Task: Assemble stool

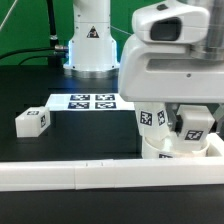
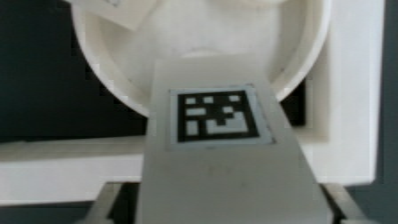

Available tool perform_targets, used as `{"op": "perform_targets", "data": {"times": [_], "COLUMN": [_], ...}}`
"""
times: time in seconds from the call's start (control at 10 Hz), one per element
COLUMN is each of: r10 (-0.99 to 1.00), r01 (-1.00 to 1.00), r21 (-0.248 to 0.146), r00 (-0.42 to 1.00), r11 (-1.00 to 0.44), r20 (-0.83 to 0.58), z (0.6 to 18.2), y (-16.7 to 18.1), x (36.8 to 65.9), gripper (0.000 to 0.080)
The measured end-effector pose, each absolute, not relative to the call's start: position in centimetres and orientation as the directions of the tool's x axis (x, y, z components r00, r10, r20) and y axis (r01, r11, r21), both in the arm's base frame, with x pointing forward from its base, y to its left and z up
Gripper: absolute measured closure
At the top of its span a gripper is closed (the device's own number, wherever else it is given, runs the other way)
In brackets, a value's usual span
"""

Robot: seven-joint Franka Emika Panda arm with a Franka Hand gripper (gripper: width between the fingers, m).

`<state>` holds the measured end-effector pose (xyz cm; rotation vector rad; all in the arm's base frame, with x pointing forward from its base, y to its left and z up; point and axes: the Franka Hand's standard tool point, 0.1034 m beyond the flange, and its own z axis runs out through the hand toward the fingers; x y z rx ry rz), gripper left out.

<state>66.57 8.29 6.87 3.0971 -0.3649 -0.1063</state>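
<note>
Black table (image 1: 40,150), green backdrop. A long white border rail (image 1: 90,176) runs along the table's near edge. The arm (image 1: 170,60) hangs over the exterior view's right side.

The seat (image 2: 125,60) lies under the arm, just behind the rail, with its hollow side facing the wrist camera.

The gripper (image 2: 217,203) is clamped on the held leg (image 2: 217,115), jaws against its flanks. That leg's long axis runs straight out from the fingers toward the seat's hollow. Judgement: the coming move runs along that axis, into the seat.

The second leg (image 1: 152,120) stands at the seat; cannot tell if it is fixed. The third leg (image 1: 32,121) lies well apart, toward the exterior view's left.

The wrist view shows more of the hollow. Only the exterior view shows the third leg.
</note>
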Motion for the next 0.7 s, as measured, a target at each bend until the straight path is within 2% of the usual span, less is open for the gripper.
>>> {"op": "perform_targets", "data": {"times": [0.2, 0.5, 0.7], "r10": [-0.437, -0.558, -0.687], "r01": [-0.437, -0.558, -0.687], "r21": [0.022, 0.029, 0.030], "r00": [0.899, 0.829, 0.726], "r11": [-0.899, -0.829, -0.726], "r20": [-0.002, 0.008, 0.026], "z": [6.9, 7.0, 7.0], "y": [7.1, 6.5, 5.8], "x": [66.5, 66.4, 66.3], "gripper": [0.0458, 0.0458, 0.0458]}}
